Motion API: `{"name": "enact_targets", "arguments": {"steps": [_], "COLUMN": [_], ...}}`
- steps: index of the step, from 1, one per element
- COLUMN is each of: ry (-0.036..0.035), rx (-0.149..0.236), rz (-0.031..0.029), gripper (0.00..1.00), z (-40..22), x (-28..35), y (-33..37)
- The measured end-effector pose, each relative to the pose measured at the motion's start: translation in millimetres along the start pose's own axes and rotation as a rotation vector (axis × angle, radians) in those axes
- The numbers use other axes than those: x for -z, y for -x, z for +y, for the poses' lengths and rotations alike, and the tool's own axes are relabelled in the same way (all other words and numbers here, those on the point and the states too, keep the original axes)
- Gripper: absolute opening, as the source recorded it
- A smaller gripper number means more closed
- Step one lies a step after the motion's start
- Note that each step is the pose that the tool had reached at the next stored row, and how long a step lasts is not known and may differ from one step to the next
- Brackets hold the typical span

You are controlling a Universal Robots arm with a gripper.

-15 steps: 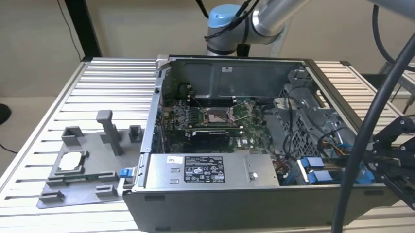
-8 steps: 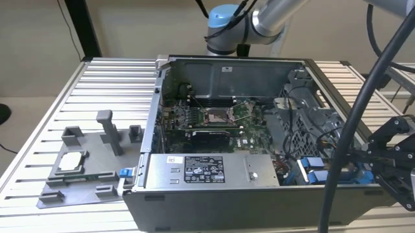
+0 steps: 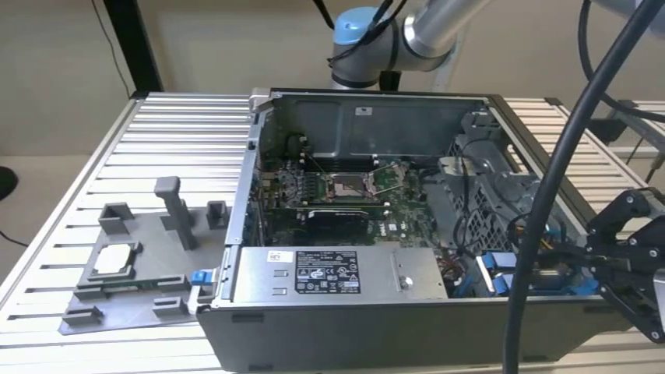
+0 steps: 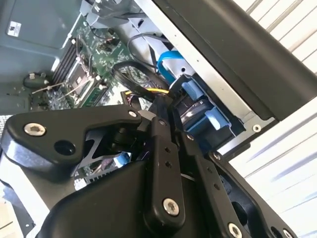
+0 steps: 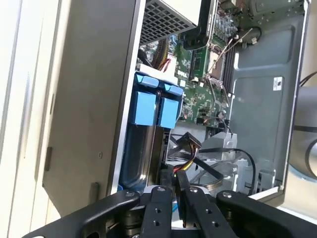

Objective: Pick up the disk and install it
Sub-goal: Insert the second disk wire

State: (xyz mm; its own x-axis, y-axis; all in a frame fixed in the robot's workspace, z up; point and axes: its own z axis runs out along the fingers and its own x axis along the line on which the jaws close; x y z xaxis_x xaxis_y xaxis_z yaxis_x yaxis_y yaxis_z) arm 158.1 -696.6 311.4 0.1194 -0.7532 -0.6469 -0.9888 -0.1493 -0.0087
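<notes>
The disk [image 5: 147,108] appears to be already in the drive bay. In the first wrist view two blue-framed units stand side by side just inside the wall of the computer case [image 3: 311,327], and which of the two is the task's disk cannot be told. In the exterior view the same blue brackets show at the lower right of the frame, low inside the case.

The gripper [image 3: 613,253] hovers just beside that bay at the right edge of the frame. Its fingers [image 5: 161,208] look closed on the cable with the black connector and the red and yellow wires, so the disk is judged released. What may remain is confirming that it is fully seated.

The disk's metal face and label are hidden. The black cable [image 3: 550,179] crosses the bay, and the gripper's linkage covers part of both wrist views.
</notes>
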Motion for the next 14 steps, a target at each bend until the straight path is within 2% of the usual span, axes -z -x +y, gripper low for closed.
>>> {"name": "enact_targets", "arguments": {"steps": [1,3,6,8,12,13,14], "ry": [0.001,0.0019,0.002,0.002,0.0025,0.0027,0.0033], "rx": [-0.001,-0.002,-0.002,-0.002,-0.002,-0.002,-0.003], "rz": [0.0067,0.0128,0.0137,0.0136,0.0179,0.0201,0.0247], "gripper": [0.0,0.0,0.0,0.0,0.0,0.0,0.0], "z": [0.0,0.0,2.2,4.5,12.8,15.3,18.2], "x": [-0.4,0.7,7.1,12.3,14.1,14.0,13.7], "y": [0.7,5.5,19.2,25.9,29.3,29.7,30.1]}}
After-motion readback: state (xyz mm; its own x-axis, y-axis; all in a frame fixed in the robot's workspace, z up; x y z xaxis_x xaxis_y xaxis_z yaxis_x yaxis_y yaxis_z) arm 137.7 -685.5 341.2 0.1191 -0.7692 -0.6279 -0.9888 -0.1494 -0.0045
